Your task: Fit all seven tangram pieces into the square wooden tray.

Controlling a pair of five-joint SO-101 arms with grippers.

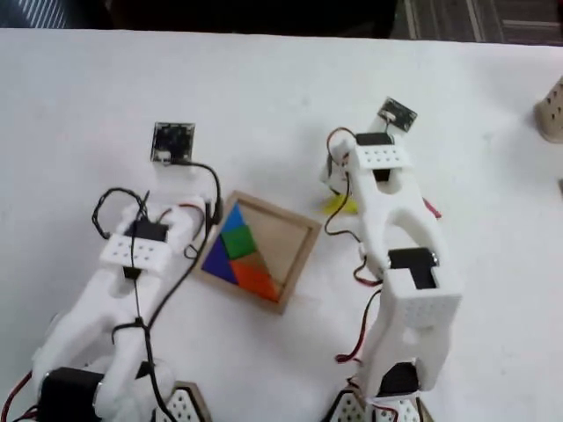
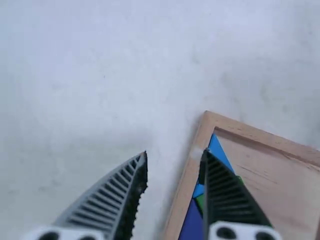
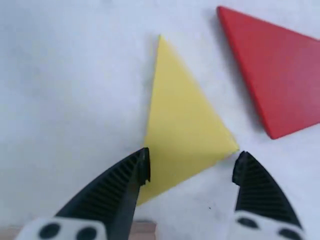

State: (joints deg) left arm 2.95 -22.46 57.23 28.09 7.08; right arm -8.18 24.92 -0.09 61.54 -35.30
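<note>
Right tool (image 3: 192, 152) gapes astride yellow triangle (image 3: 180, 115); left tool (image 2: 175, 154) gapes astride tray (image 2: 260, 134) rim.

I count one wooden tray (image 1: 300, 269), four pieces visible inside it (light blue (image 1: 232, 216), green (image 1: 238, 242), dark blue (image 1: 219, 259), orange (image 1: 256, 278)), one yellow triangle (image 3: 185, 130) and one red triangle (image 3: 280, 85) outside.

high view looks down from above; wrist views look close past their jaws at tray (image 2: 185, 180) corner and yellow triangle (image 3: 185, 120).
</note>
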